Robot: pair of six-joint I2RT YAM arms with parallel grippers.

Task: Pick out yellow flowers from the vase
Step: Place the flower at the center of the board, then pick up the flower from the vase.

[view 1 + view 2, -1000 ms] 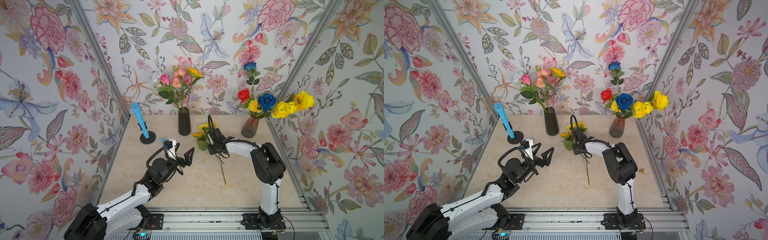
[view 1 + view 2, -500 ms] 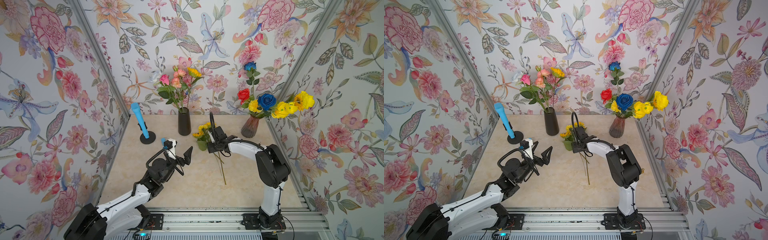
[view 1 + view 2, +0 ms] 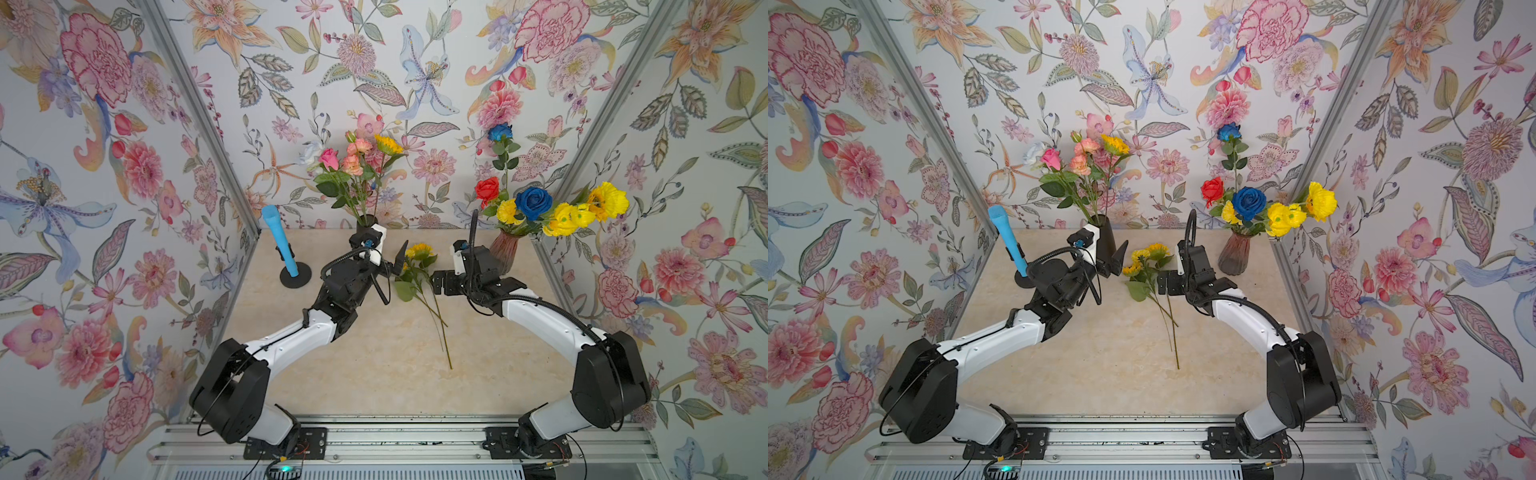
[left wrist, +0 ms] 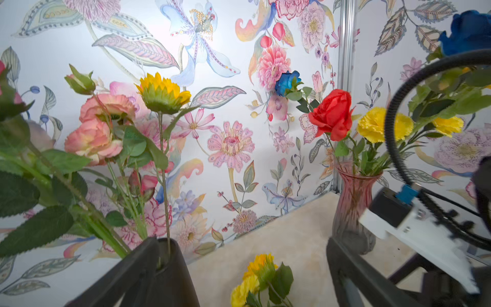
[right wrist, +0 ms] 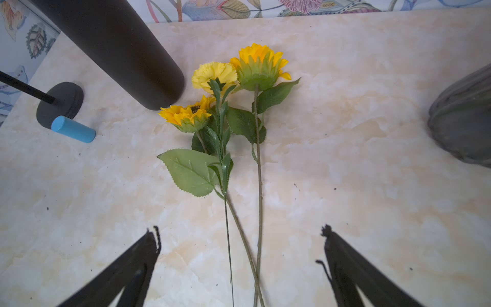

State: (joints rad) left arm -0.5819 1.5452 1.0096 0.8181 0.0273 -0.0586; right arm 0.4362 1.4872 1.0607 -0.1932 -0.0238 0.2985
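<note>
Yellow sunflower point(image 4: 163, 91) is nestling among pink roses point(image 4: 106, 106) in black vase point(image 4: 174, 268); left end effector point(image 4: 240, 244) and right end effector point(image 5: 240, 231) are gaping empty; tugging is probably risking uprooting roses.

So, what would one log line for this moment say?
left gripper: open, beside black vase | right gripper: open, empty, above table | yellow flowers: three lying on table | sunflower: in black vase

Both top views are looking down from overhead at the whole table point(image 3: 374, 374), the left wrist camera is facing the back wall point(image 4: 231, 79), and the right wrist camera is pointing closely down at the yellow flowers point(image 5: 260, 66) lying on it
</note>
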